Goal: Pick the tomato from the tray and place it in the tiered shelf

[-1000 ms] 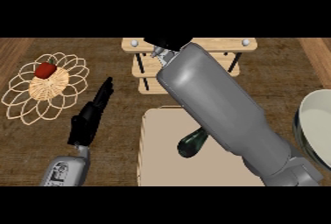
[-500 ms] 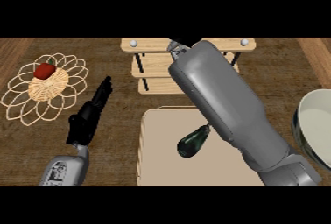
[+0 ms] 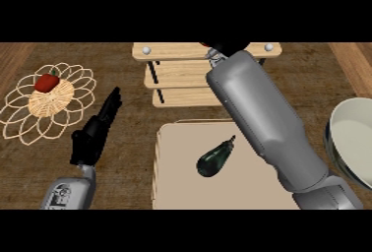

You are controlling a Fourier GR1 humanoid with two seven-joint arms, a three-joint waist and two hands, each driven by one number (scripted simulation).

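Right arm has swung left; right hand (image 3: 224,48) at shelf (image 3: 181,74) top, fingers hidden, grasp unclear. Red tomato (image 3: 206,44) glimpsed there. Left hand (image 3: 98,130) released. Release left.

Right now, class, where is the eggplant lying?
In the head view, the eggplant lies on the beige tray, centre-right, just left of the right forearm and below the tiered shelf.

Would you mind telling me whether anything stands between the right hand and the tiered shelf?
Nothing visible does: the right hand is at the tiered shelf's top level. The eggplant lies on the tray, well short of it.
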